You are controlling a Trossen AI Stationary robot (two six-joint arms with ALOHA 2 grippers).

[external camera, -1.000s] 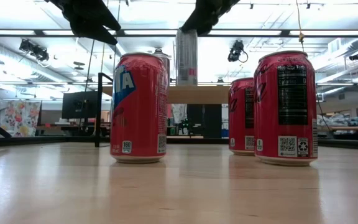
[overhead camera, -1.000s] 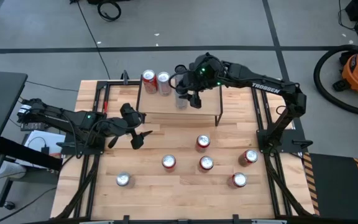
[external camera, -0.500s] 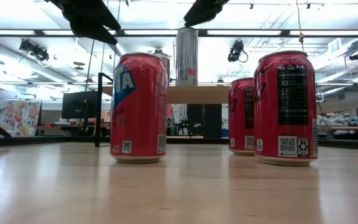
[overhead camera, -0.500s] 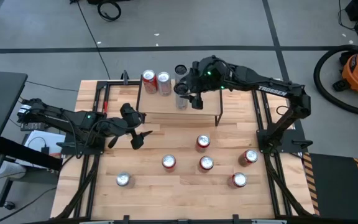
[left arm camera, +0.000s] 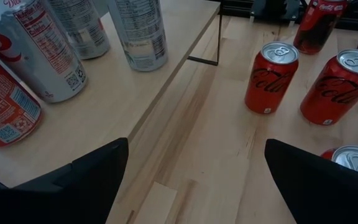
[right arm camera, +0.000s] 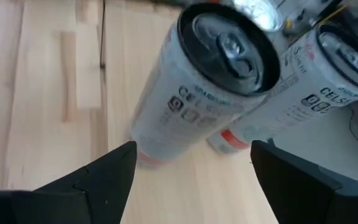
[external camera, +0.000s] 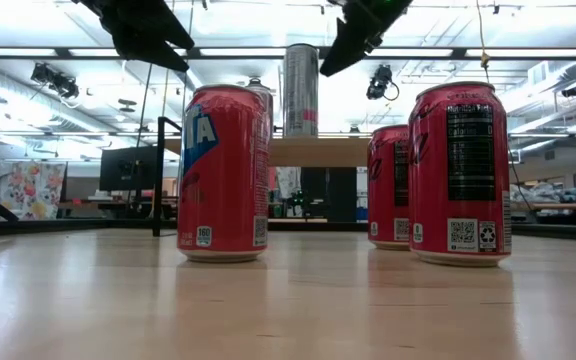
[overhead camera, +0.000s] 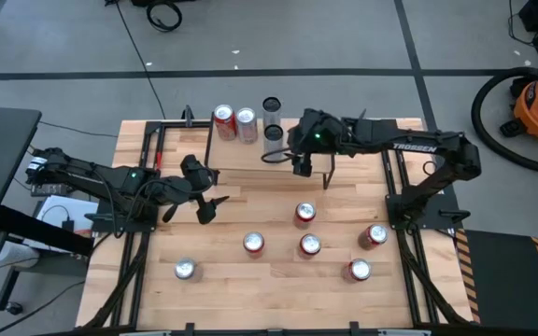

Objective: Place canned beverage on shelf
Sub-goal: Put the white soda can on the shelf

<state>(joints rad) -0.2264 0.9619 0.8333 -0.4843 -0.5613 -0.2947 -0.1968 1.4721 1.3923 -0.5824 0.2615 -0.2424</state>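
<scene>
Left gripper (overhead camera: 206,207): your waiting pincer, fingers spread and empty, hovers over the table (overhead camera: 250,289) beside the shelf's left end.
Shelf (overhead camera: 241,157): left of your right gripper; four cans stand on it.
Slim silver can (overhead camera: 273,133): upright on the shelf, just left of your right gripper, not gripped.
Right gripper (overhead camera: 301,164): released, fingers apart, above the shelf's right part.
Red cans (overhead camera: 304,214): on the table, nearer you than this pincer.
</scene>
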